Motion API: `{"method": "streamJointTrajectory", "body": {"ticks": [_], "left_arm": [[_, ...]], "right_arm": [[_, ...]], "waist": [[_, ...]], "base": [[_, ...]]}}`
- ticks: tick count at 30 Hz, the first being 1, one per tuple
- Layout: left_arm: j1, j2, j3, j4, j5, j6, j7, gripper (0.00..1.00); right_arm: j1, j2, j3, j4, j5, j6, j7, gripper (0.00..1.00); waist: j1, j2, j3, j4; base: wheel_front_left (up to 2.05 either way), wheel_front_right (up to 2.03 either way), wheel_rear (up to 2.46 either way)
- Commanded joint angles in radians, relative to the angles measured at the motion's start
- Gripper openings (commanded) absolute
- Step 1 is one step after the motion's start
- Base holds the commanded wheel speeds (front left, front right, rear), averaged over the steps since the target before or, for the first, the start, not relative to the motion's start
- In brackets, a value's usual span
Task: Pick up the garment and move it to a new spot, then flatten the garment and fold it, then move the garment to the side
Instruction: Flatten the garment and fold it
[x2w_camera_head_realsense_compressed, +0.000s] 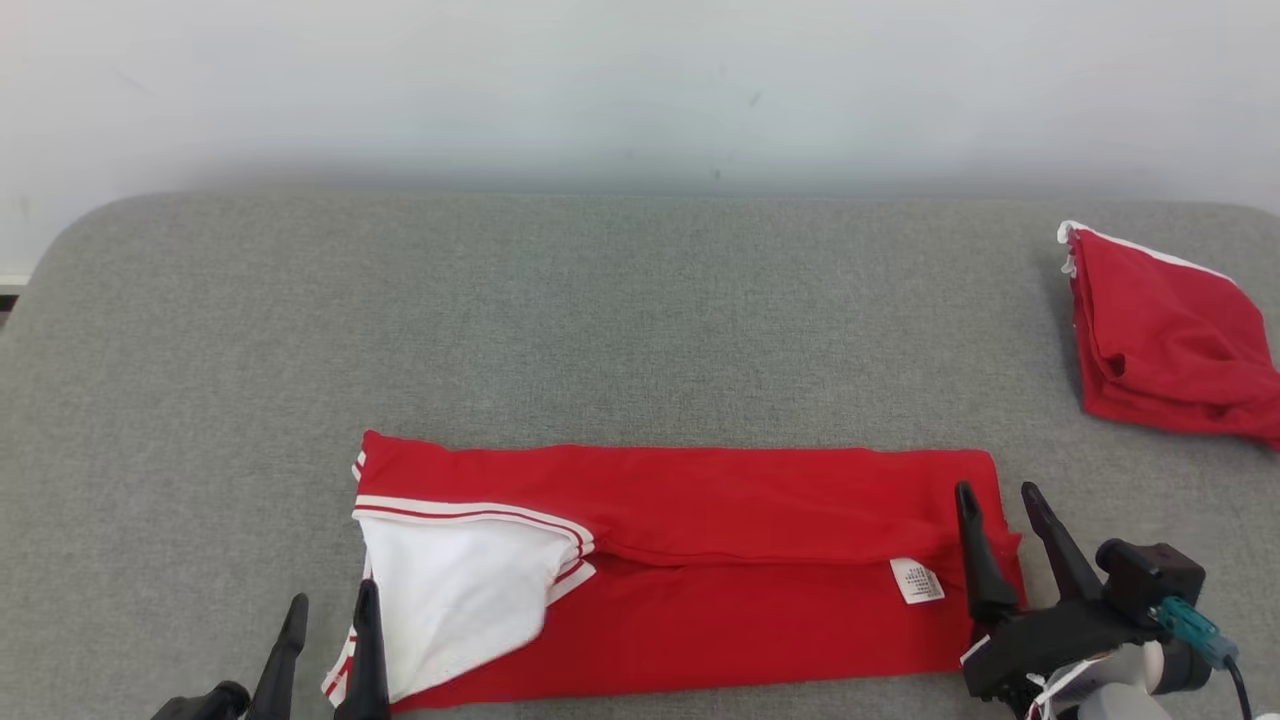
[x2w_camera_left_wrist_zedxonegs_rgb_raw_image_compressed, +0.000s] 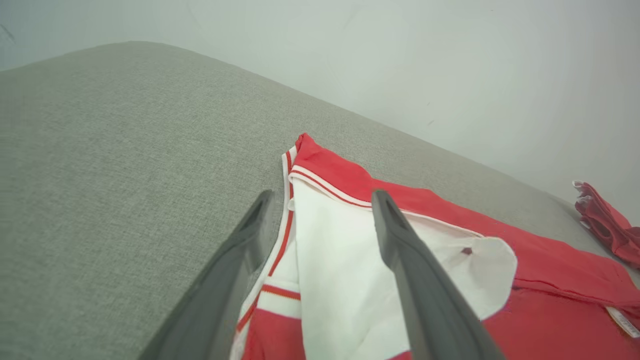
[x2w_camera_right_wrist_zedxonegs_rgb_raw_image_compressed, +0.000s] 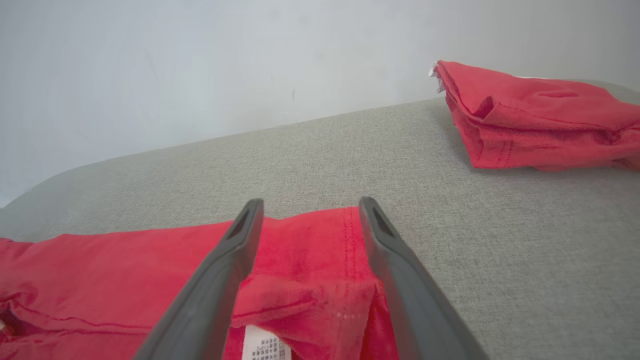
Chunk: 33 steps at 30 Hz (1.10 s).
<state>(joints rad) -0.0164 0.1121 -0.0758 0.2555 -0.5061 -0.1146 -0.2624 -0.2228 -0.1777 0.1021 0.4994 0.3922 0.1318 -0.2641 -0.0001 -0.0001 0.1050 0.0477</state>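
The garment (x2w_camera_head_realsense_compressed: 700, 560) is red with white trim and a white inner panel, folded into a long band near the front edge of the grey table (x2w_camera_head_realsense_compressed: 600, 320). My left gripper (x2w_camera_head_realsense_compressed: 333, 610) stands open over the garment's left end, one finger over the white panel (x2w_camera_left_wrist_zedxonegs_rgb_raw_image_compressed: 340, 280), the other just off the striped edge. My right gripper (x2w_camera_head_realsense_compressed: 1000, 500) stands open above the garment's right end, where the hem (x2w_camera_right_wrist_zedxonegs_rgb_raw_image_compressed: 310, 255) lies between the two fingers. A white care label (x2w_camera_head_realsense_compressed: 917, 581) lies near that end. Nothing is held in either gripper.
A second red garment (x2w_camera_head_realsense_compressed: 1170, 340), folded in a loose pile, lies at the table's right edge, and in the right wrist view that pile (x2w_camera_right_wrist_zedxonegs_rgb_raw_image_compressed: 540, 115) sits at upper right. A pale wall (x2w_camera_head_realsense_compressed: 640, 90) rises behind the table.
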Motion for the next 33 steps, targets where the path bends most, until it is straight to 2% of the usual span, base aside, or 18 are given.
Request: {"method": "streamJointTrajectory", "body": {"ticks": [1, 6, 13, 22, 29, 30, 31, 32, 33], "left_arm": [[0.021, -0.005, 0.006, 0.003, 0.014, -0.003, -0.002, 1.00], [0.043, -0.021, 0.044, -0.028, 0.107, -0.008, -0.002, 1.00], [0.077, -0.042, 0.091, -0.087, 0.240, -0.014, -0.002, 1.00], [0.103, -0.059, 0.102, -0.081, 0.307, -0.015, -0.002, 1.00], [0.099, -0.062, 0.108, -0.063, 0.310, -0.016, -0.002, 1.00], [0.099, -0.062, 0.108, -0.061, 0.304, -0.016, -0.002, 1.00], [0.099, -0.062, 0.109, -0.061, 0.299, -0.016, -0.002, 1.00], [0.100, -0.062, 0.109, -0.061, 0.299, -0.016, -0.002, 1.00], [0.101, -0.062, 0.109, -0.060, 0.297, -0.016, -0.002, 1.00]], "right_arm": [[0.012, -0.001, -0.004, -0.008, 0.008, -0.002, 0.000, 1.00], [0.016, -0.015, -0.020, 0.000, -0.005, -0.002, 0.000, 1.00], [-0.050, -0.025, -0.030, 0.162, -0.037, -0.002, 0.000, 1.00], [-0.131, -0.030, -0.033, 0.417, -0.035, -0.002, 0.003, 1.00], [-0.161, -0.007, 0.006, 0.513, -0.013, -0.002, 0.011, 1.00], [-0.166, -0.001, 0.016, 0.522, -0.006, -0.002, 0.014, 0.89], [-0.170, 0.001, 0.025, 0.530, 0.001, -0.002, 0.014, 0.31], [-0.172, 0.003, 0.035, 0.538, 0.009, -0.002, 0.015, 0.12], [-0.173, 0.003, 0.043, 0.545, 0.017, -0.002, 0.015, 0.00]], "waist": [[0.0001, 0.0001, -0.007, 0.006], [0.0001, 0.0001, -0.016, 0.015], [0.0001, 0.0001, -0.024, 0.030], [0.0001, 0.0001, -0.032, 0.062], [0.0001, 0.0001, -0.034, 0.072], [0.0001, 0.0001, -0.035, 0.073], [0.0001, 0.0001, -0.036, 0.074], [0.0001, 0.0001, -0.038, 0.074], [0.0001, 0.0001, -0.039, 0.074]], "base": [[0.00, 0.00, 0.00], [0.00, 0.00, 0.00], [0.00, 0.00, 0.00], [0.00, 0.00, 0.00], [0.00, 0.00, 0.00], [0.00, 0.00, 0.00], [0.00, 0.00, 0.00], [0.00, 0.00, 0.00], [0.00, 0.00, 0.00]]}}
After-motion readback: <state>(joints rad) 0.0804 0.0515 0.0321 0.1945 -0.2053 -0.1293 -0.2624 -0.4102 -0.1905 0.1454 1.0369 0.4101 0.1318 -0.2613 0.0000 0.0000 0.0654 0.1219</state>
